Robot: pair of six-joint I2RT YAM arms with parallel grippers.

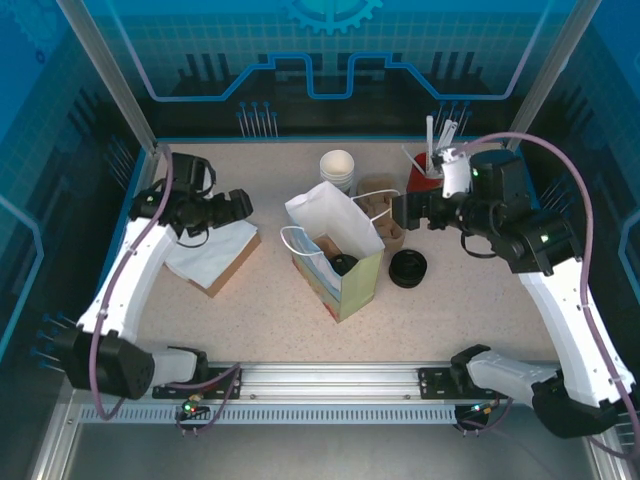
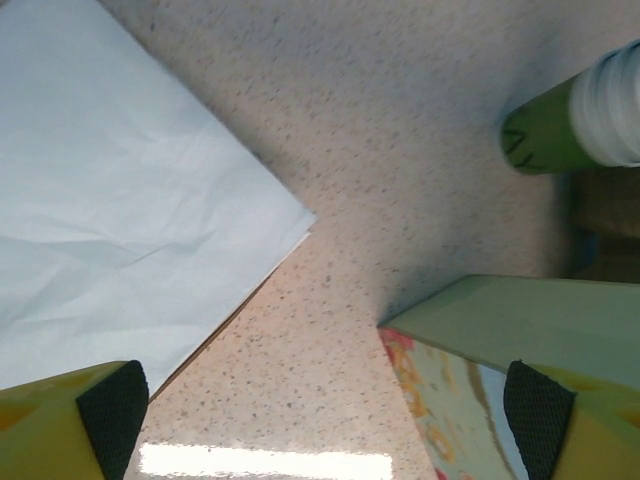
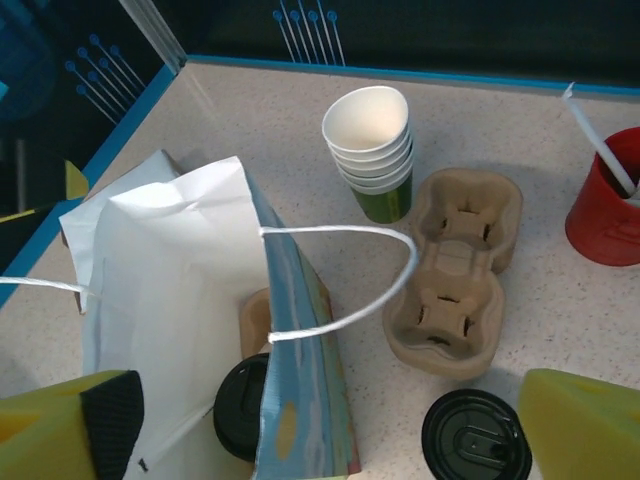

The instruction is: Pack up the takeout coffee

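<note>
The takeout coffee (image 1: pixel 343 265) stands inside the open paper bag (image 1: pixel 340 280) at the table's middle. Its black lid (image 3: pixel 238 405) shows beside a cardboard holder edge (image 3: pixel 255 318); the cup body is hidden by the bag wall (image 3: pixel 300 400). My right gripper (image 1: pixel 398 212) hovers just right of the bag's top, open, its fingers (image 3: pixel 100 420) wide apart above the bag's mouth and right wall with nothing between them. My left gripper (image 1: pixel 243 205) is open left of the bag, over bare table, with the bag's corner (image 2: pixel 500 335) by its right finger (image 2: pixel 540 420).
A stack of lidless cups (image 1: pixel 338 170) and a pulp cup carrier (image 3: pixel 455 270) stand behind the bag. Loose black lids (image 1: pixel 408 268) lie to its right. A red container (image 1: pixel 422 172) with straws is at the back right. Flat white paper bags (image 1: pixel 215 250) lie left.
</note>
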